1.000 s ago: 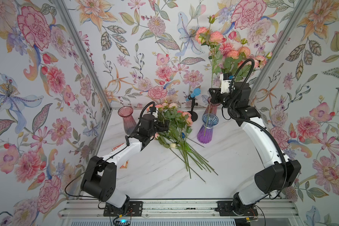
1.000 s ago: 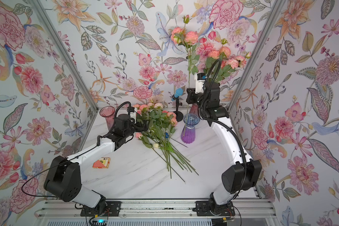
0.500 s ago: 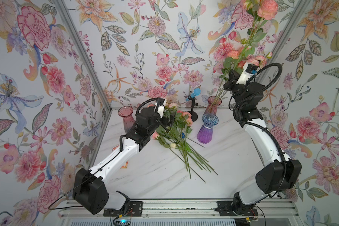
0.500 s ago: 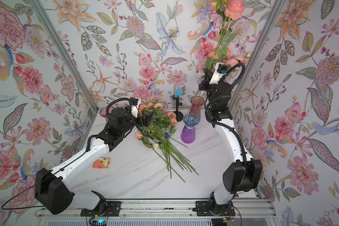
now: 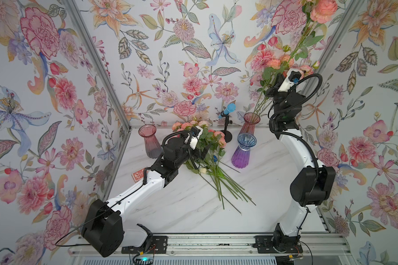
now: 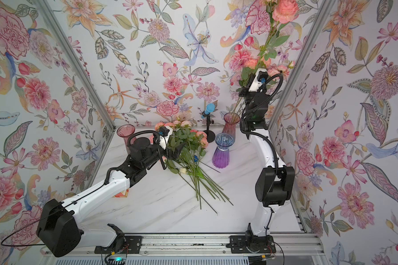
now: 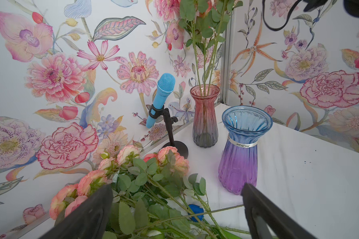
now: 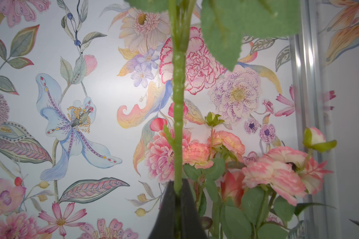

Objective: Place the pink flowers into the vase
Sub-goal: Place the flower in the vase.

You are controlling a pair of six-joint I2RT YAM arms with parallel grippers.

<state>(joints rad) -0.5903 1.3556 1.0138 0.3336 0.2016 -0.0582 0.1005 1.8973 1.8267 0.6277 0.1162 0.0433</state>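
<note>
- Marble-veined white tabletop [image 5: 182, 206], closed in on three sides by floral wallpaper [image 5: 170, 57].
- Pink flowers, loose heap [image 5: 216, 135]: pink and coral blooms on leafy green stems. They lie near the middle of the tabletop, heads toward the back wall and stem ends fanned toward the front. A white bud [image 5: 202, 170] and a small blue bloom [image 7: 196, 210] lie among them.
- Pink flowers, standing bunch [image 5: 276, 63]: stems set in the rose-to-grey vase [image 5: 251, 125] at the back right corner, blooms high against the wall.
- Pink flower, single tall stem [image 8: 178, 115]: its coral head [image 5: 323, 10] stands well above the bunch. The lower end is lost among the bunch's stems, so I cannot tell whether it reaches the vase mouth.
- Right jaws: together, clamped on that single tall stem, high above the rose-to-grey vase.
- Left jaws: wide apart with nothing gripped, high over the leafy part of the loose heap.
- Blue-and-purple vase [image 5: 244, 151]: upright, just in front of the rose-to-grey vase and beside the heap.
- Second pink vase [image 5: 151, 143]: upright at the back left, beside the left arm [image 5: 143, 190].
- Blue microphone [image 5: 227, 109] on a black stand [image 5: 226, 135], between the heap and the rose-to-grey vase.
- Red packet [image 5: 138, 175]: flat on the tabletop, partly hidden by the left arm.
</note>
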